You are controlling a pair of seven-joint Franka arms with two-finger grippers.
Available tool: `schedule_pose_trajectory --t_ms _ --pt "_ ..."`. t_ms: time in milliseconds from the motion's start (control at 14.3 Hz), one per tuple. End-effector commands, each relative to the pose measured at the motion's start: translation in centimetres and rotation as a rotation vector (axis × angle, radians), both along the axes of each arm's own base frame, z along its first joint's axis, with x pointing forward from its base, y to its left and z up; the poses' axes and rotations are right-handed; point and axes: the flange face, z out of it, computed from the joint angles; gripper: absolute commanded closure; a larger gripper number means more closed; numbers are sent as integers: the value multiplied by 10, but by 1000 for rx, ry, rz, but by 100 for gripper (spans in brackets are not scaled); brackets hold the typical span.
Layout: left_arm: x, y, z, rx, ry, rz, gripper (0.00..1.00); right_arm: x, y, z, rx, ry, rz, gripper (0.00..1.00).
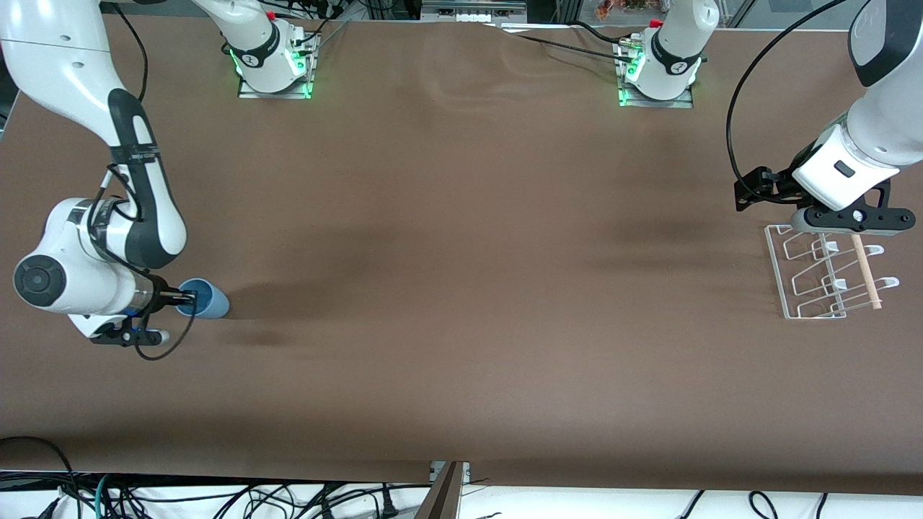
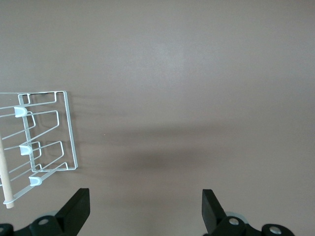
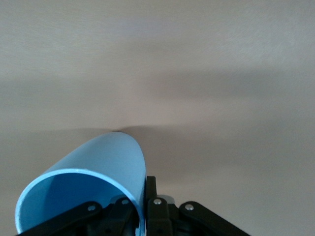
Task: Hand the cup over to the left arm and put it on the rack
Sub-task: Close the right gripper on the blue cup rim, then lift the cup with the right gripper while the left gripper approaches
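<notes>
My right gripper (image 1: 180, 295) pinches the rim of the cup (image 1: 204, 300), one finger inside the mouth and one outside against the wall, as my right wrist view shows (image 3: 142, 209). The cup (image 3: 93, 182) is light blue and lies on its side in my grip, its open mouth turned toward my wrist, down near the table (image 1: 461, 252) at the right arm's end. Whether it touches the brown surface or hangs just above it I cannot tell. A dark shadow stretches from it toward the middle of the table.

The brown surface between my two arms is bare.

My left gripper (image 1: 757, 189) waits, fingers (image 2: 76, 211) spread wide, over the table just beside the rack (image 1: 822, 274). The rack (image 2: 44, 137) is white wire with looped prongs, and a pale wooden rod (image 1: 865, 272) runs along one edge. It sits at the left arm's end of the table, well apart from the cup.
</notes>
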Motion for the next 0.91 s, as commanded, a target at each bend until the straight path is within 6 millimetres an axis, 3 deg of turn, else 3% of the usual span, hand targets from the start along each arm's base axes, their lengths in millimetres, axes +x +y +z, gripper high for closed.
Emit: schedule_pose_trajectory --t_ms 0,209,488,628,837 --pt "3 0 4 -20 1 10 0 11 58 42 41 51 -154 100" --pt "1 -4 4 -21 12 -3 0 5 133 69 160 117 -311 100" --pt "-4 -16 -1 -45 54 -115 0 -18 270 87 296 204 -492 100" --pt "1 -20 -15 -73 80 -286 0 -28 324 113 345 215 -527 100" --pt "10 -26 -28 -159 93 -466 0 -36 382 183 480 271 -683 100"
